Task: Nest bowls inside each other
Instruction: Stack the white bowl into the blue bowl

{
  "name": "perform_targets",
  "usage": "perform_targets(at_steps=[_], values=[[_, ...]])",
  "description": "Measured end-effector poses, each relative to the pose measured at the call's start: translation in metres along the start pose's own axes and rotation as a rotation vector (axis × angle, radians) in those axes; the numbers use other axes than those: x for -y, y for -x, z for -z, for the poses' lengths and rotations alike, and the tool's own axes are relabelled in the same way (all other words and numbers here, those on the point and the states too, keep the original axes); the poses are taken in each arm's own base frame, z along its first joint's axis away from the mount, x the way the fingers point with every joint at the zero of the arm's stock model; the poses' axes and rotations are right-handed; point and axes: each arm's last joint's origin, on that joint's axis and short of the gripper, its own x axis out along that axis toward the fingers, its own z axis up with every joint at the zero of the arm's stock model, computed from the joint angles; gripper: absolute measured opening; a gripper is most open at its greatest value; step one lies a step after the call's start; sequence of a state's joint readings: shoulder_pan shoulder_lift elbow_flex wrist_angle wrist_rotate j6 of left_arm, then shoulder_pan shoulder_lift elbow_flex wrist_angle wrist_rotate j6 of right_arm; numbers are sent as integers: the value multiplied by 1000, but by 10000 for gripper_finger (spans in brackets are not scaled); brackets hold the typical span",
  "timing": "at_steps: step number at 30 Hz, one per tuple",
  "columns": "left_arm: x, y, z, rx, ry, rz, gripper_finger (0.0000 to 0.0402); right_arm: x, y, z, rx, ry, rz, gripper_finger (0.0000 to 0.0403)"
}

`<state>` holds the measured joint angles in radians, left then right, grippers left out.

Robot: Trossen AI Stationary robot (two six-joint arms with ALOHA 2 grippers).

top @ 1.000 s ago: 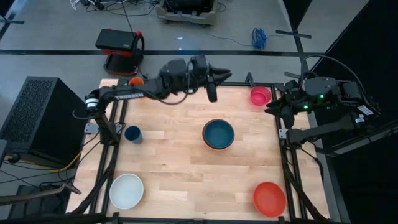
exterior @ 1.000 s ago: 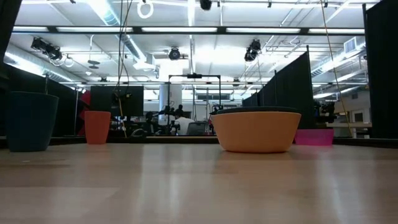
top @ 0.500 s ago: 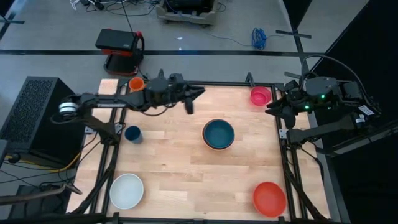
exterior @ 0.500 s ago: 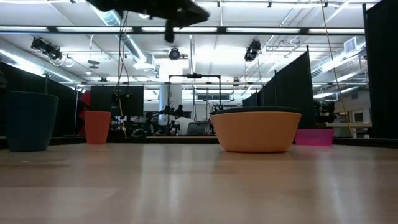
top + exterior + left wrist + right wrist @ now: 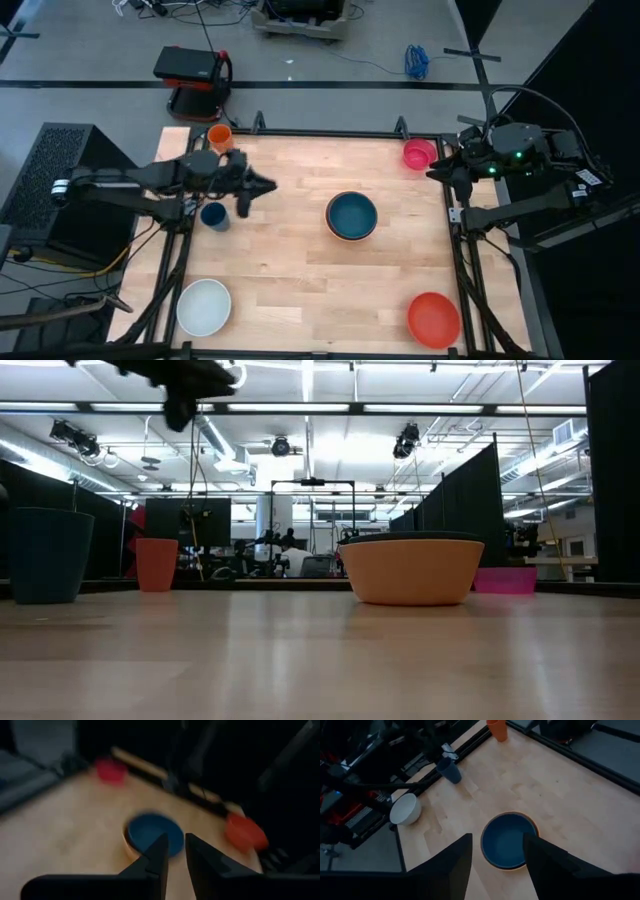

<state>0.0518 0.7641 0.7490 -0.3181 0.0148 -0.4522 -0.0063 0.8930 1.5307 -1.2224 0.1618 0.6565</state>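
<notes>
Your left end effector [image 5: 243, 196], fingers narrow and empty, hangs at nine o'clock by the dark blue cup [image 5: 213, 215]; descending carelessly could topple it.

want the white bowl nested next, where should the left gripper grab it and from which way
Probably by the rim. The white bowl sits upright and alone at the table's near left corner, mouth up, so its thin wall is the only part narrow jaws can pinch. Come straight down from above, one finger inside, one outside. The left gripper hangs to the right of the blue cup, holding nothing.
</notes>
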Motion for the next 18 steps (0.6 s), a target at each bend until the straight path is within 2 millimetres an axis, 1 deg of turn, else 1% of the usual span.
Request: perform_targets(at_steps=[4,8,18], values=[[4,23,19,-180,38,77,59,0,-2,-1,10,-17,22,152],[7,39,35,-344,54,139,69,-1,-5,-2,15,-28,42,147],[8,53,62,-673,6,200,121,-4,-14,-4,3,-51,60,155]])
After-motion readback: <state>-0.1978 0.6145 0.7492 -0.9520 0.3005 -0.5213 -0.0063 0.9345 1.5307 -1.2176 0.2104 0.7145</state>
